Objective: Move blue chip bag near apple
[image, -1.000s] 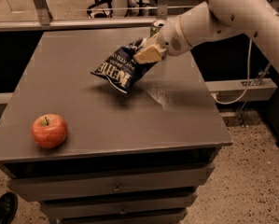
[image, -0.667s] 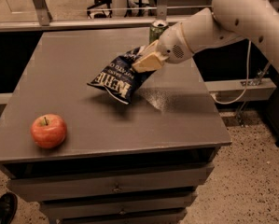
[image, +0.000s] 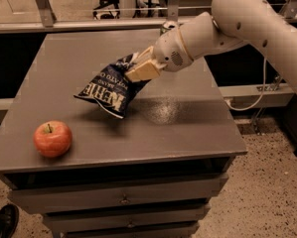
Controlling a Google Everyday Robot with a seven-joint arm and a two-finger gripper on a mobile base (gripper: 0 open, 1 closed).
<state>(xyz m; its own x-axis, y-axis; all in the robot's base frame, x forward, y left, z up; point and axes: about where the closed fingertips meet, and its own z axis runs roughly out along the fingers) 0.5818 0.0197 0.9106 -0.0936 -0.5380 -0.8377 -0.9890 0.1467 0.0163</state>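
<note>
Transport looks to be the step in hand: the gripper (image: 140, 69) is hanging over the middle of the grey cabinet top (image: 197, 133), its tan fingers (image: 147, 71) pinched together on the upper right edge of the blue chip bag (image: 107, 89). The bag is dangling down and to the left from that pinch, tilted, with a shadow under its lower corner. Whether that corner is brushing the top I cannot tell. The apple (image: 52, 139) is sitting stem up near the front left corner, well apart from the bag. A soda can (image: 168, 26) is peeking out behind the wrist at the back edge.

Doing this well is, I judge, a matter of carrying the bag forward and left on a level line, high enough that the loose corner is not dragging and slowly enough that the foil is not swinging. The bag is hanging ahead of the fingers, so its leading corner is likely to reach the fruit first. Stopping short, lowering until the foil is resting just beside the apple, and only then parting the fingers should avoid nudging a round thing that could roll toward the edge.
</note>
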